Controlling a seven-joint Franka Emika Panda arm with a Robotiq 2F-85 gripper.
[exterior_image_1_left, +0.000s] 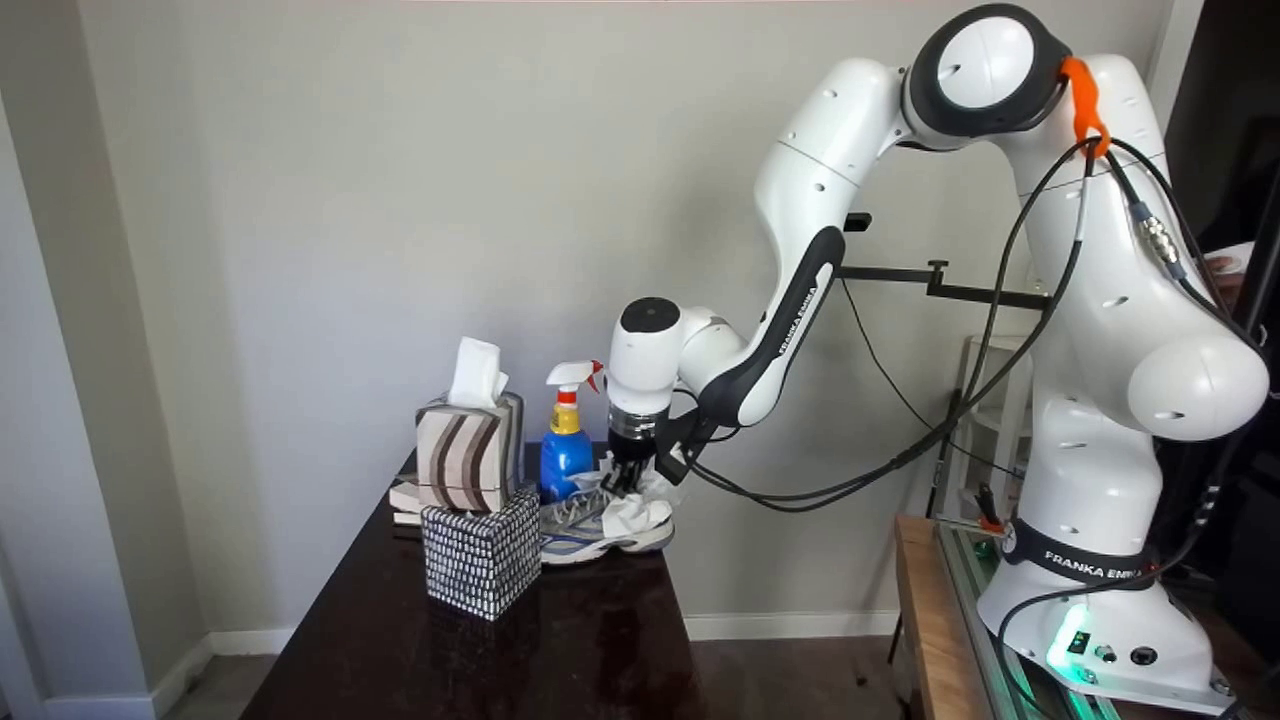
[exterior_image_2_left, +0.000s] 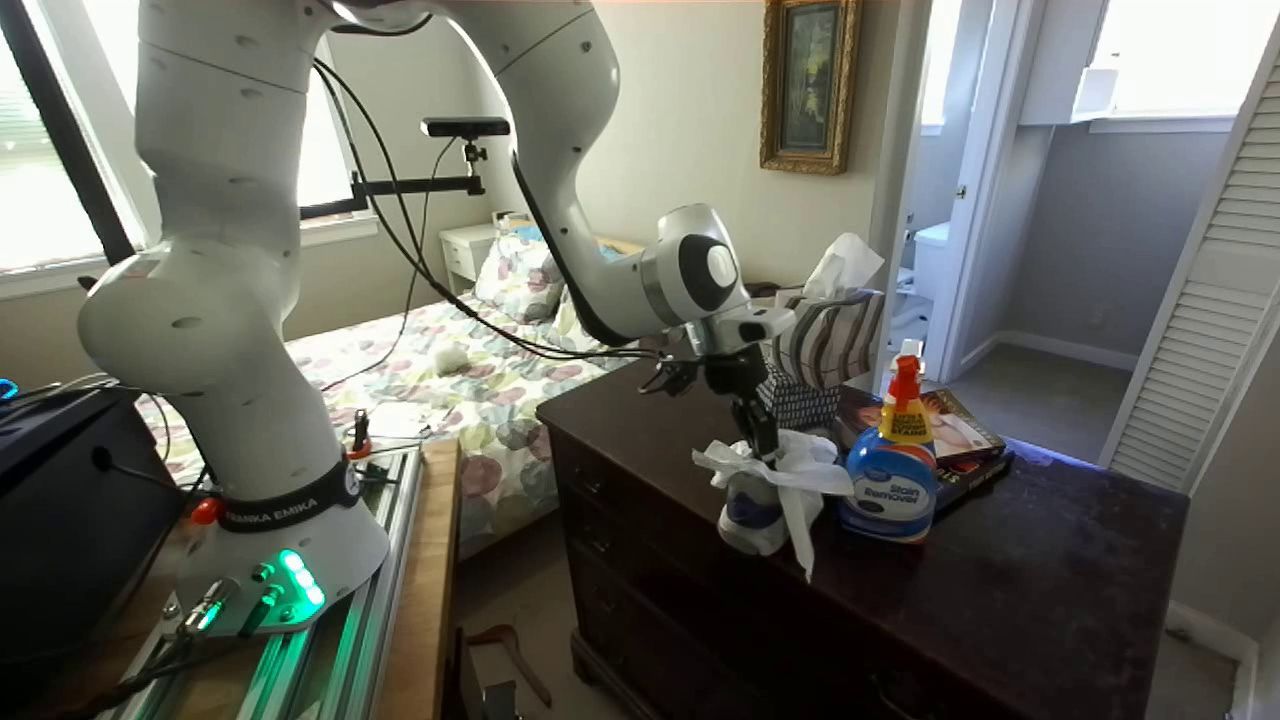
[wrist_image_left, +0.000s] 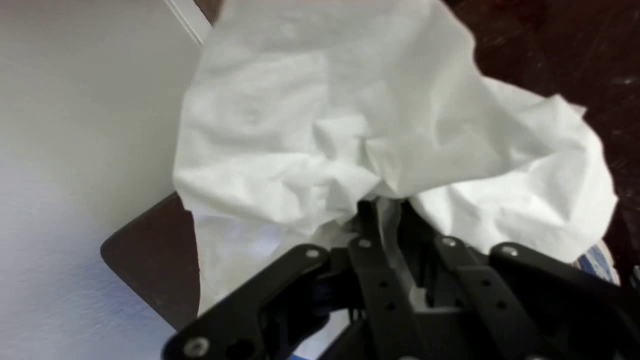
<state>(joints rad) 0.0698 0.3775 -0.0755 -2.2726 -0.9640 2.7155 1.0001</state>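
My gripper (wrist_image_left: 390, 205) points down over grey, white and blue sneakers (exterior_image_1_left: 572, 547) on a dark dresser (exterior_image_1_left: 470, 675). White tissue paper (wrist_image_left: 325, 115) is crumpled around its fingertips and hides their ends in the wrist view. The fingers (wrist_image_left: 367, 250) stand slightly apart, with a strip of tissue in the narrow gap; whether they grip it does not show. In an exterior view the tissue (exterior_image_2_left: 808, 470) drapes over the sneaker (exterior_image_2_left: 752, 515), one strip hanging past the dresser's front edge. Close beside is a blue stain remover spray bottle (exterior_image_2_left: 890, 490).
A striped tissue box (exterior_image_1_left: 465, 455), tissue sticking up, appears to rest on a black-and-white patterned box (exterior_image_1_left: 482, 560) near the sneakers. Books (exterior_image_2_left: 960, 430) lie behind the spray bottle. A wall (exterior_image_1_left: 350, 250) runs along the dresser's far side in an exterior view.
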